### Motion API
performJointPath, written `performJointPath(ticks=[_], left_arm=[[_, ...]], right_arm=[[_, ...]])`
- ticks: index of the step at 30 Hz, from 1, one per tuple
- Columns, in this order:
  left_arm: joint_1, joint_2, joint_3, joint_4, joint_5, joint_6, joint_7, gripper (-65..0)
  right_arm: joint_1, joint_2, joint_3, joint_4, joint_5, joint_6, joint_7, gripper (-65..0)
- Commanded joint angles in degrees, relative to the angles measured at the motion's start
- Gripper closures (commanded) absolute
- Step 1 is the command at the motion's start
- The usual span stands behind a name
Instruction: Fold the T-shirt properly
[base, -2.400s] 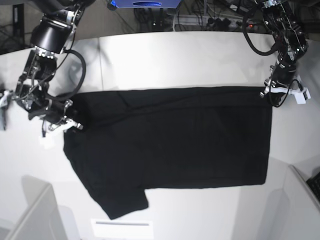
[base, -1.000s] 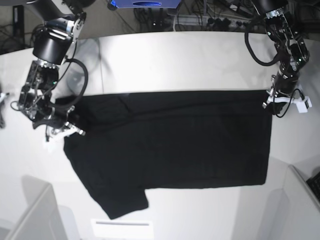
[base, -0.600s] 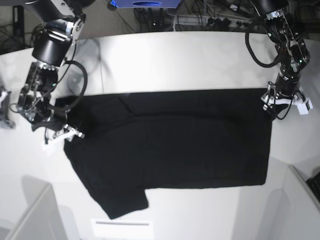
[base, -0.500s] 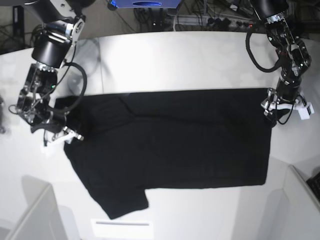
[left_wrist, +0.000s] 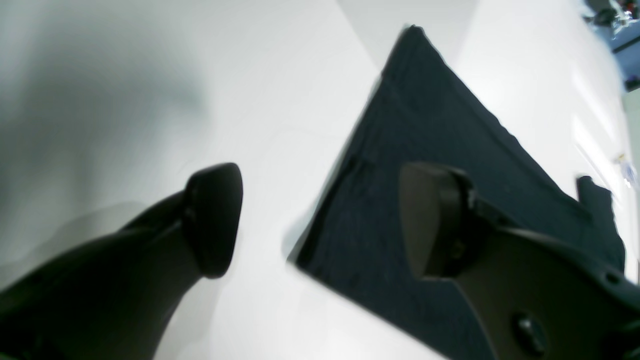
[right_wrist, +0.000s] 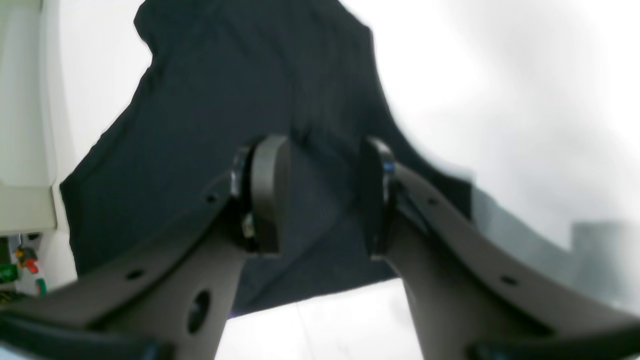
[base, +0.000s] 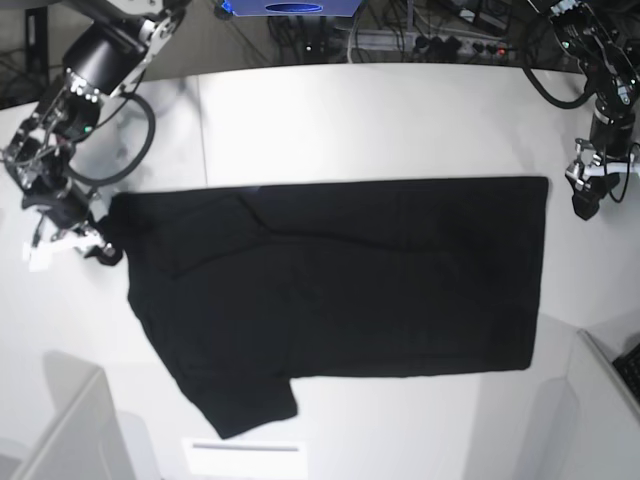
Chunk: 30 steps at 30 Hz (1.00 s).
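At the far right corner of the cloth, the left gripper (left_wrist: 320, 220) hangs with its jaws spread and nothing between them; one finger (left_wrist: 212, 220) is over bare table, the other over the shirt's hem corner. In the base view that gripper (base: 590, 190) sits just off the right edge of the T-shirt (base: 340, 290), apart from it. Over on the left, the right gripper (right_wrist: 320, 195) is also spread, its two pads standing either side of dark fabric without pinching it, and in the base view it (base: 65, 240) hovers just beside the shirt's far left corner.

The T-shirt lies flat on the white table (base: 350, 120), a long black rectangle running left to right, with one sleeve (base: 245, 400) jutting out toward the near left edge. No print shows, so that side is probably face down.

My worry is that sleeve. If the arms go for another lengthwise fold with it still sticking out, it will likely bunch under the layers and leave a lumpy, crooked packet. The other risk is the regrasp: the cloth looks thin and lies tight to the table, so a jaw coming down slightly off the corner may catch only one layer or miss altogether. And if one arm lifts ahead of the other, the far edge could drag askew.
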Motion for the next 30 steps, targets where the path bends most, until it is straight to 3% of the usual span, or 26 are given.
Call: performJointPath(ticks=[1,5,10,20,30], left_arm=[[1.49,-0.84,-0.59,1.18,-1.22,-1.01,-0.75,-47.2],[5.63,-0.66,-0.59,1.53,-1.66,-1.27,-0.75,-47.2],[7.3,-0.49,-0.5,0.83,-1.57,-5.06,-0.75,-47.2],[5.36,-0.49,8.11,-1.55,-1.48,-4.97,-0.84,-47.2],[-1.32,-0.66,8.82,-13.41,-1.48,-4.88,-0.84,-47.1]], right_arm=[[-0.94,-0.56,0.87,3.11,0.69,0.13,1.11,-22.7],[-7.35,-4.52,1.31,7.86,0.78,-1.98,1.2,-24.3],[-11.31,-6.37,1.75,8.48,0.69,-2.15,1.38,-38.4],[-11.49,-7.6,6.23,0.21,0.6,-2.24,5.6,-36.5],[-11.49,-6.81,6.32,0.04,0.51,-2.24,5.69,-36.5]])
